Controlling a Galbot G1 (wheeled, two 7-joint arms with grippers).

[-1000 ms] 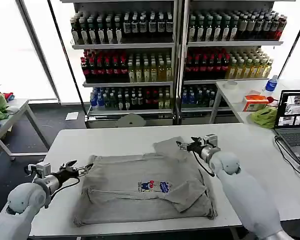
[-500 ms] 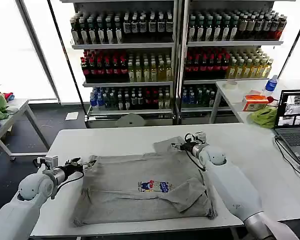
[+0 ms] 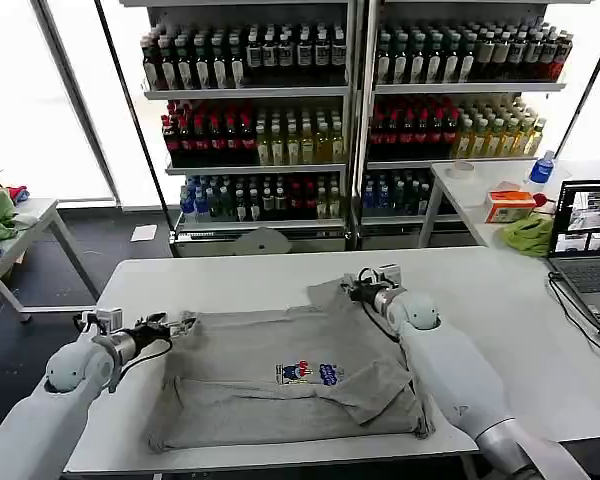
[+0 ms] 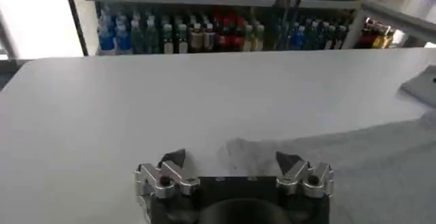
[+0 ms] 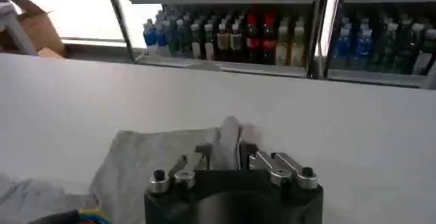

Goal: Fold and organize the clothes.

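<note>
A light grey short-sleeved shirt (image 3: 280, 375) with a small multicolour chest print lies partly folded on the white table (image 3: 230, 280). My left gripper (image 3: 180, 324) sits at the shirt's left far corner. In the left wrist view this gripper (image 4: 230, 158) is open, its fingers wide apart on either side of the cloth edge (image 4: 381, 157). My right gripper (image 3: 351, 289) is at the sleeve sticking out at the far right. The right wrist view shows that gripper (image 5: 223, 152) shut on a raised ridge of the grey sleeve (image 5: 136, 157).
A laptop (image 3: 590, 235) sits at the table's right edge with a lime-green cloth (image 3: 530, 232) on the table behind it. Drink shelves (image 3: 350, 100) stand beyond the table. A side table (image 3: 30, 215) with garments is at the far left.
Both grippers have moved away from me and inward: the left one to the shirt's left corner, the right one leftward onto the sleeve. The shirt lies much as before.
</note>
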